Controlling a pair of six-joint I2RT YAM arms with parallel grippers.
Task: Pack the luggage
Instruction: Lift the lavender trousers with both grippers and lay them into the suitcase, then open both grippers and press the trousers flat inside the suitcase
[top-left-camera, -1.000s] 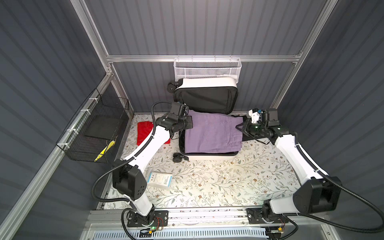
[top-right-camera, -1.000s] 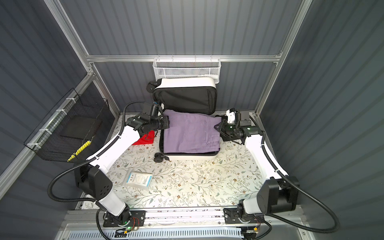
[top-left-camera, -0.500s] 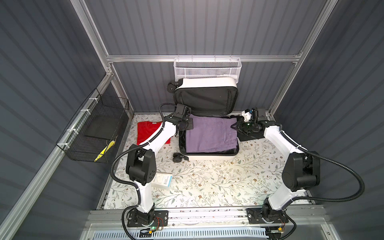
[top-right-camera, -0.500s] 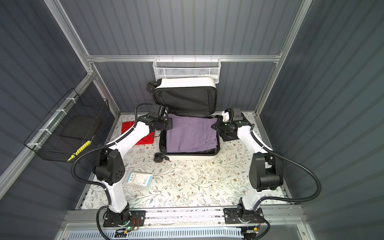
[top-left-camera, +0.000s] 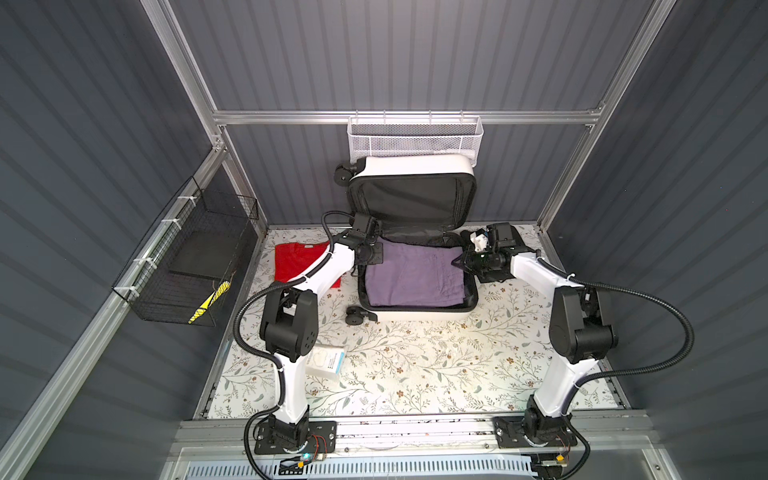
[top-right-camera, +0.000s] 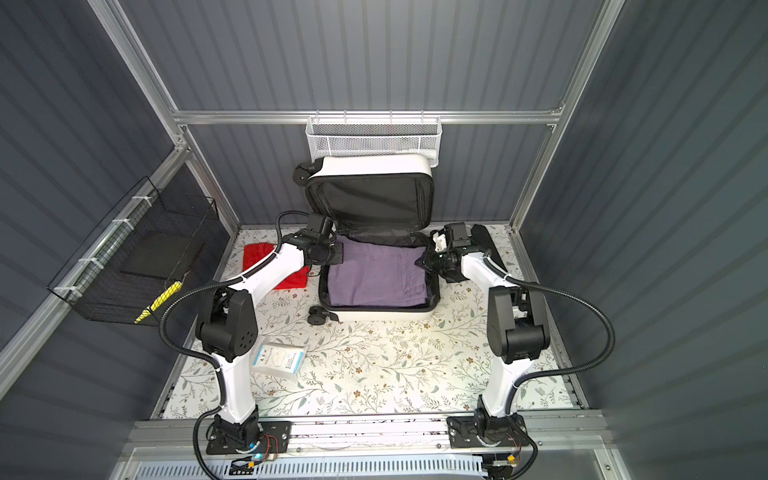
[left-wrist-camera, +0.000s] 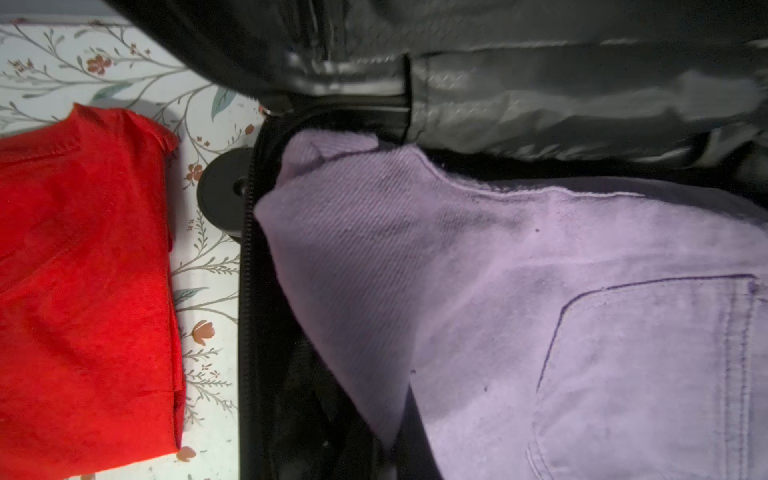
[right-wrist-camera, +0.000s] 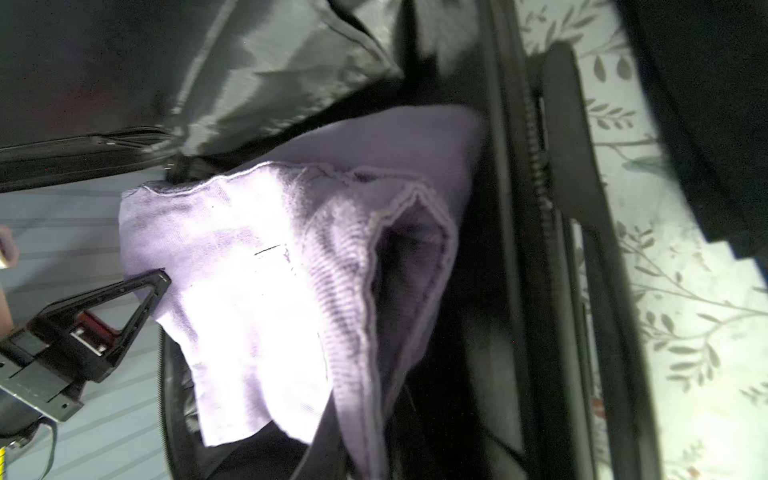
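The luggage lies open, its white lid leaning on the back wall and its black-lined bottom half flat on the table. Folded purple trousers fill that bottom half. My left gripper is at their far left corner, shut on the fabric. In the left wrist view the trousers lie in the luggage with a pocket showing. My right gripper is shut on the far right corner, where the trousers bunch up in the right wrist view.
A folded red shirt lies left of the luggage. A white box sits by the left arm's base. A black wire basket hangs on the left wall, a white mesh basket on the back wall. A flat black item lies at the far right.
Both grippers have moved toward the back wall and down with the trousers. The trousers were spread over the rim; now they sit lower inside the bottom half. Both arms are reaching further out.
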